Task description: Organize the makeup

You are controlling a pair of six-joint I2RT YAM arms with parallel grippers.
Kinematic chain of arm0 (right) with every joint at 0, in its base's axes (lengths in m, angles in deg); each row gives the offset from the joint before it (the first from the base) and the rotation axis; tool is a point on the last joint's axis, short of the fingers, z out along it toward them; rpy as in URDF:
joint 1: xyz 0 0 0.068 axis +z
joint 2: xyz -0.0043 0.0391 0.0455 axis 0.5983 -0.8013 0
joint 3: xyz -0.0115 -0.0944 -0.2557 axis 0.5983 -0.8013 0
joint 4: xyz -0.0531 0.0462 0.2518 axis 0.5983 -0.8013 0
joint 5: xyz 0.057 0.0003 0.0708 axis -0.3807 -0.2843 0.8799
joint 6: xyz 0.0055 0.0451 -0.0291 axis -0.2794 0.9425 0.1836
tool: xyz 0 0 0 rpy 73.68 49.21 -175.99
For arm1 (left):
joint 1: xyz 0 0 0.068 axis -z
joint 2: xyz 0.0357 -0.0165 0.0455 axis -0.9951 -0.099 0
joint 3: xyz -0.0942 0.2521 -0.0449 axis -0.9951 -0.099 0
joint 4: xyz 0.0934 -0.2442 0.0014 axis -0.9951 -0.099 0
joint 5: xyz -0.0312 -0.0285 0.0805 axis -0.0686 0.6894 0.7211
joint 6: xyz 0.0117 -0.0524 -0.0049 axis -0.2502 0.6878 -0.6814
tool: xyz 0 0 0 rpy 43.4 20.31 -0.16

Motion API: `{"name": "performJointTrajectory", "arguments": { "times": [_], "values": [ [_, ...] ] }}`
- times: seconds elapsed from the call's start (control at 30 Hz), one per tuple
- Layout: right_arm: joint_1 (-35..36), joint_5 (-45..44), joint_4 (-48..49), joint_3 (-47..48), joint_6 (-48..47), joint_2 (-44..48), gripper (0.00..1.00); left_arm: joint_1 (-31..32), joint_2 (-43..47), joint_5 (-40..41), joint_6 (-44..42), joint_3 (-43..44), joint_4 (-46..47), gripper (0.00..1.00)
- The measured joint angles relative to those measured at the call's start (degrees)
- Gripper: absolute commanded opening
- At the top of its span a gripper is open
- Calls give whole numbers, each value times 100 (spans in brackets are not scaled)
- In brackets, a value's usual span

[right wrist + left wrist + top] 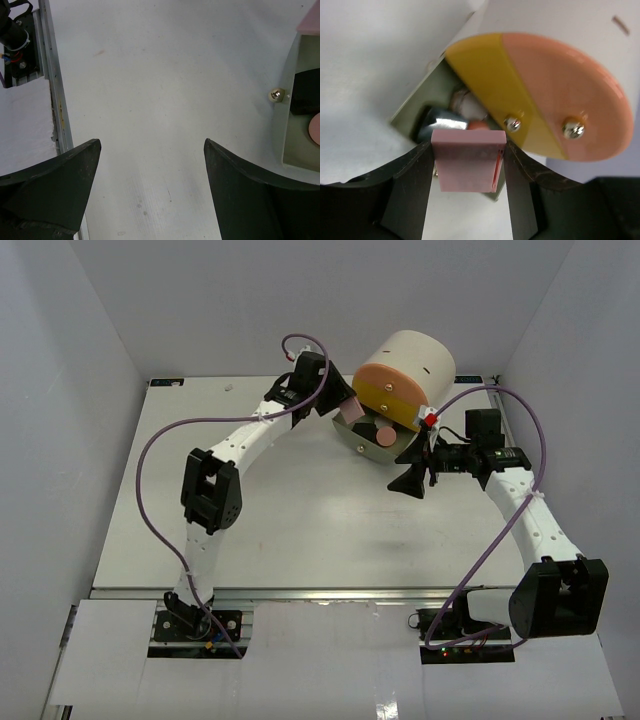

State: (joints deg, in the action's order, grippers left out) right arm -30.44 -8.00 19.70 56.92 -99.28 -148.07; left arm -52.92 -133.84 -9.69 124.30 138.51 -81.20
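In the left wrist view my left gripper [468, 167] is shut on a flat pink square [468, 160], held by its two side edges over the open grey drawer [412, 107]. From above, the pink square [350, 413] hangs at the left rim of that drawer [362, 443], with the left gripper [340, 405] behind it. A rose-beige round compact [385, 437] lies in the drawer. Other small makeup [442, 125] shows blurred inside it. My right gripper [410, 480] is open and empty, just right of the drawer; its wrist view shows the compact's edge [315, 127] and a black piece [306, 92].
The big cream cylinder [410, 358] stands at the back centre, its pink [385, 378] and yellow [388, 400] drawer fronts shut above the swung-out grey one. A small knob [276, 94] sits on the grey drawer's rim. White walls enclose the table on three sides.
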Motion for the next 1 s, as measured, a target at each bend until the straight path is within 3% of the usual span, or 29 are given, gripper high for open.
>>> {"name": "performJointTrajectory", "arguments": {
  "times": [0.13, 0.23, 0.7, 0.8, 1.0],
  "values": [
    [-82, 0, 2, -2, -2, 4, 90, 0, -809, -173, -85, 939, 125, 60],
    [-129, 3, 2, -7, -2, 4, 90, 0, -1122, -271, -145, 1121, 252, 98],
    [-194, 2, 6, -85, -2, 2, 90, -11, -1190, -590, -672, 1145, 718, 98],
    [-218, 3, 8, -85, -2, 2, 90, -19, -701, -490, -1122, 696, 811, 98],
    [-249, -1, 13, -86, -2, 2, 90, -363, 1254, -262, -1728, -1274, 998, 98]
  ]
}}
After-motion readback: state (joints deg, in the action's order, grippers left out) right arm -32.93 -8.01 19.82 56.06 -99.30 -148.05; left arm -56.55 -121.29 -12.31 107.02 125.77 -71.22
